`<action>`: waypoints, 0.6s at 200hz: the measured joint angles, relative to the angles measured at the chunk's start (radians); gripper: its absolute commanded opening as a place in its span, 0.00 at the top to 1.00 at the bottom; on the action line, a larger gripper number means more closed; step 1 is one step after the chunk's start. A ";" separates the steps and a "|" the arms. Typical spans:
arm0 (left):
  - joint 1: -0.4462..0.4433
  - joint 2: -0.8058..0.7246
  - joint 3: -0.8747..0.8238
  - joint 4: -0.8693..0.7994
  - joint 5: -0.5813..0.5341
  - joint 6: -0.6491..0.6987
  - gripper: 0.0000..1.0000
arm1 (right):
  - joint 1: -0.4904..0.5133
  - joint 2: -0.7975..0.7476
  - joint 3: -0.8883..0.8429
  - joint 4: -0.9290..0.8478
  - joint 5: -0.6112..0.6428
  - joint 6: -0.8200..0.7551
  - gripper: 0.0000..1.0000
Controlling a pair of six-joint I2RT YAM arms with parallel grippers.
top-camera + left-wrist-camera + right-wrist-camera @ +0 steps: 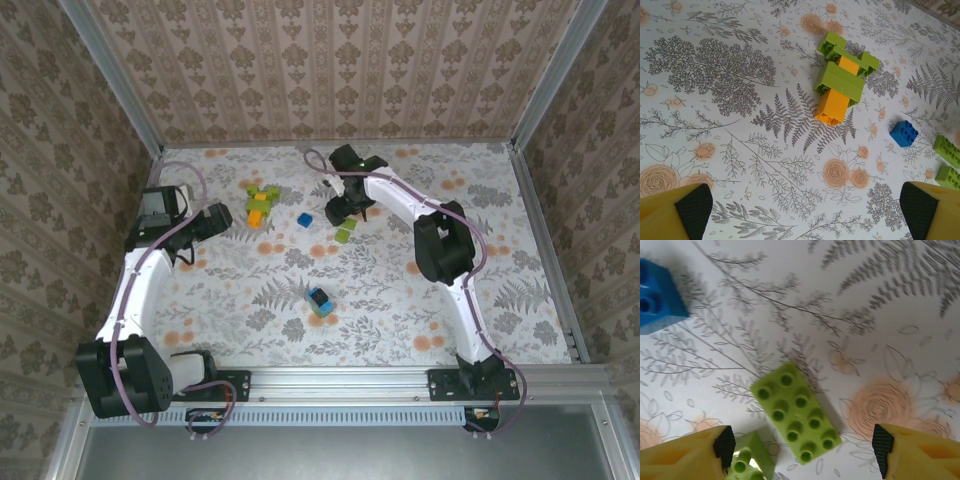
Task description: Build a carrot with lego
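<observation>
Right gripper (803, 446) apart over green brick (796, 412); left gripper (802, 210) wide apart, brick stack (840, 82) at one o'clock.

The top external camera sits fixed high behind the near edge of the table (400, 300) and looks down and forward across its whole surface. The left wrist camera faces down at the tabletop from moderate height, taking in the green-and-orange assembly (842, 82) and the blue brick (904, 133). The right wrist camera faces down from very close. All three views share the blue brick.
</observation>
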State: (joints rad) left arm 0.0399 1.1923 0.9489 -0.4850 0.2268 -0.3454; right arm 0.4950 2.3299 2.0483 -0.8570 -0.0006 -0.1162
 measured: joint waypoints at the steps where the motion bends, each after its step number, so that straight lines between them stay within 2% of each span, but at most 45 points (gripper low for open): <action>1: 0.000 0.000 0.000 0.000 0.000 0.000 0.00 | 0.000 0.000 0.002 -0.001 -0.001 -0.001 0.24; 64: 0.000 0.000 0.000 0.000 -0.004 0.001 0.00 | 0.021 0.075 0.144 -0.011 -0.014 -0.058 0.23; 120: 0.000 0.000 0.000 0.000 -0.004 0.001 0.00 | 0.012 0.167 0.161 -0.052 -0.011 -0.072 0.22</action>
State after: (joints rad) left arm 0.0399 1.1923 0.9489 -0.4854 0.2230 -0.3443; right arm 0.5072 2.4973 2.2097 -0.9089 -0.0116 -0.1886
